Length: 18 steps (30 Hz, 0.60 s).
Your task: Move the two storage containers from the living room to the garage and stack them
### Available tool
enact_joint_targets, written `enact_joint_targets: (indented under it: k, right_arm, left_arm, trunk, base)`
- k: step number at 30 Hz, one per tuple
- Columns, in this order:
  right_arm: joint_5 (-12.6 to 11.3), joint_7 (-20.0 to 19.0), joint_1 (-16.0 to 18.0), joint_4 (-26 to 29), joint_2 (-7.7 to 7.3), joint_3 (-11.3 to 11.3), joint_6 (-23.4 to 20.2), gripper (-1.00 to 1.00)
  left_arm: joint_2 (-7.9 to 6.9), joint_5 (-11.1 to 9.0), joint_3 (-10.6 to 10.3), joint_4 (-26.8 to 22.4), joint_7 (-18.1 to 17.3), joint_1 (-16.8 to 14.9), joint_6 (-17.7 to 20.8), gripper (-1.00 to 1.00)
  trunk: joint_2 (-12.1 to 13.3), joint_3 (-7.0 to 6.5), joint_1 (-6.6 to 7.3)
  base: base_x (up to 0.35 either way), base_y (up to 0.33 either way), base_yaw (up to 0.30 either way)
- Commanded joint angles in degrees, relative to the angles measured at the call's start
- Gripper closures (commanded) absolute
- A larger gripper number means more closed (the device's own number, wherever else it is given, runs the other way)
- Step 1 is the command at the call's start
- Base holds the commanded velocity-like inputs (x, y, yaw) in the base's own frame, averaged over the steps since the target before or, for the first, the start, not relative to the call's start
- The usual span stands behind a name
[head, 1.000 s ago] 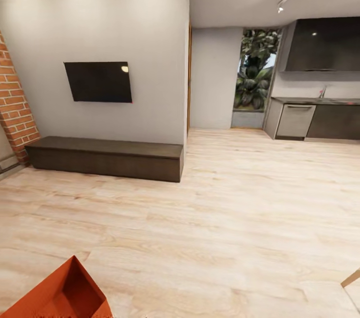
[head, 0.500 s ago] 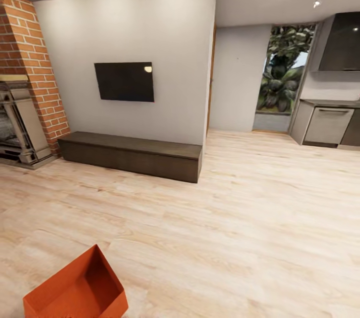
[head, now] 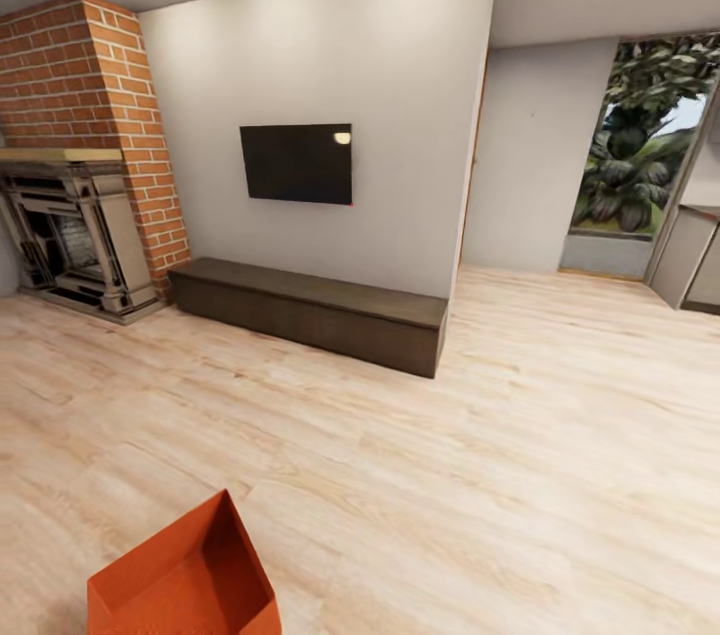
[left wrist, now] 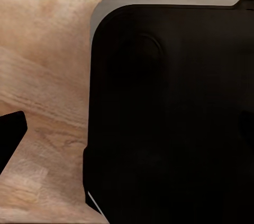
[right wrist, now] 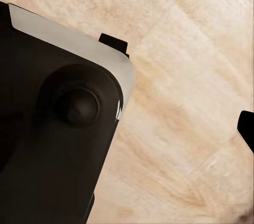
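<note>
Room: living room with light wood plank flooring (head: 520,435), a plain grey-white wall (head: 330,65) and small round lights in the ceiling.
Fireplace: red brick fireplace (head: 90,145) at the left of the head view, with a pale grey front (head: 70,235) standing on the flooring.
Screen: flat black rectangular screen (head: 297,164) mounted on the grey-white wall; no brand or writing can be read on it.
Cabinet: long low dark brown cabinet (head: 310,312) against the wall, directly under the screen.
Window: tall window with large green leaves (head: 640,155) far at the right, beside a grey kitchen unit (head: 692,260) at the picture's edge.
Container: one orange-red rectangular open-top storage container (head: 182,579) stands on the wood flooring at the lower left of the head view, near the robot, one corner pointing to the cabinet; its lower part is cut by the picture's edge. It carries no label.
Left wrist view: black rounded robot body with a grey rim (left wrist: 169,113) above the wood planks.
Right wrist view: the same kind of black body with a grey rim (right wrist: 58,128) above the planks.
Fingers: I cannot tell whether either gripper's fingers are apart or together.
</note>
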<state>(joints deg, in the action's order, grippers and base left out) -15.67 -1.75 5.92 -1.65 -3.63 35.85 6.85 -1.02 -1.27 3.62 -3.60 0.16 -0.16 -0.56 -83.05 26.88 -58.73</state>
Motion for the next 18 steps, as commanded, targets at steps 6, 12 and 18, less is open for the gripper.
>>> enact_joint_targets:
  k: [6, 12, 18]
  right_arm:
    - [-0.59, -0.18, 0.06, -0.19, 0.02, 0.51, 0.35, -1.00]
    - [-0.59, -0.18, 0.06, -0.19, 0.02, 0.47, 0.35, -1.00]
    - [-0.59, -0.18, 0.06, -0.19, 0.02, 0.48, 0.35, -1.00]
  left_arm:
    - [0.03, -0.13, 0.32, 0.00, 0.02, -0.02, -0.06, -1.00]
    - [-0.02, -0.13, 0.33, 0.00, 0.02, -0.02, -0.06, -1.00]
    - [-0.03, -0.13, 0.41, 0.00, 0.02, -0.02, -0.06, -1.00]
  trunk:
    - [-0.03, 0.05, 0.00]
    - [-0.03, 0.05, 0.00]
    - [-0.03, 0.05, 0.00]
  base:
    - [0.009, 0.000, 0.270]
    - [0.001, 0.000, 0.270]
    - [0.000, 0.000, 0.270]
